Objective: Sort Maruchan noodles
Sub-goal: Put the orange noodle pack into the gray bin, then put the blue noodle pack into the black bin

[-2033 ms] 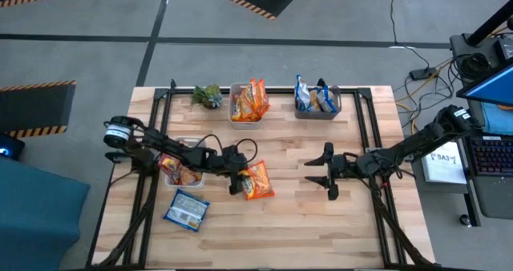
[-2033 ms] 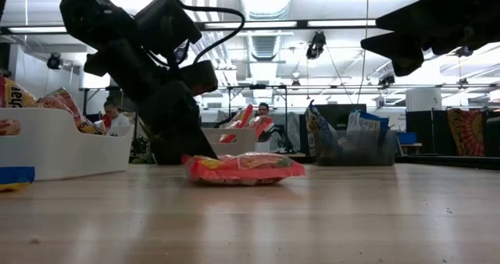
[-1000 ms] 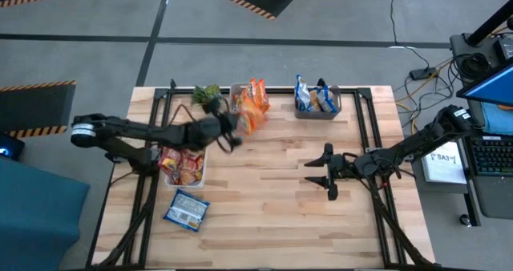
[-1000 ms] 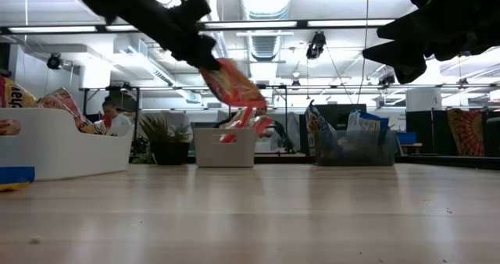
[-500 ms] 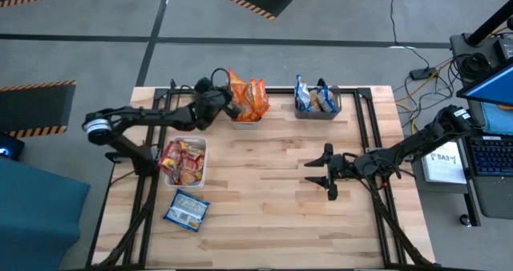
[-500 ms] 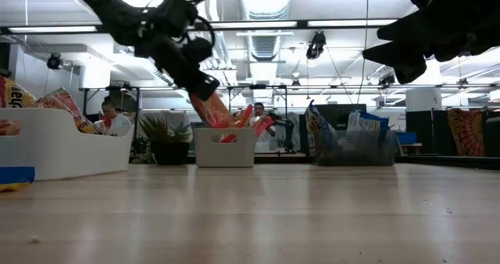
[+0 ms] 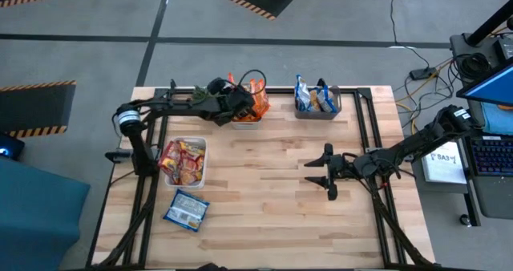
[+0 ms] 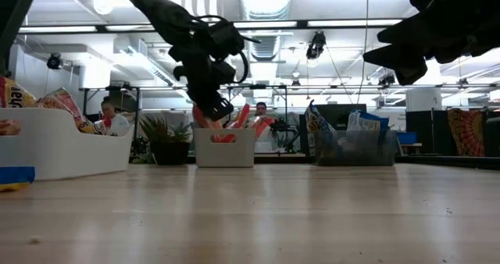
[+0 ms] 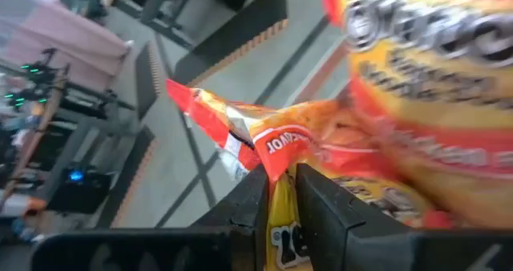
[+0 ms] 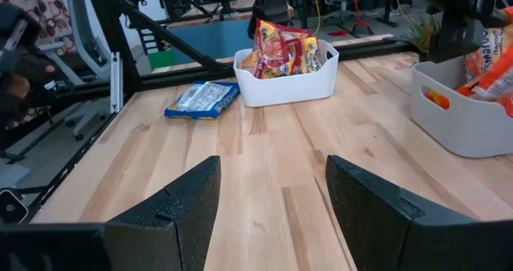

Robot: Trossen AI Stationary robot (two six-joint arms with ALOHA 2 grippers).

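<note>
Left jaws (image 7: 240,104): clenched on a crinkly orange-yellow plastic noodle packet (image 9: 321,155), over the small white plastic bin (image 7: 245,119) at the wooden desk's (image 7: 280,191) far edge.
Right jaws (image 7: 318,173): spread apart, empty, hovering mid-desk.
Packet's axis: appeared near upright; exact lean unclear.
Risk: released off-centre, it could catch the rim and tip out.

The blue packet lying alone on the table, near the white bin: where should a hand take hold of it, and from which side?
The blue packet lies flat on the table, apart from the white bin. Probably best to come straight down from above and pinch across its narrower width near one crinkled edge, since a flat packet offers no side face to grip.
</note>
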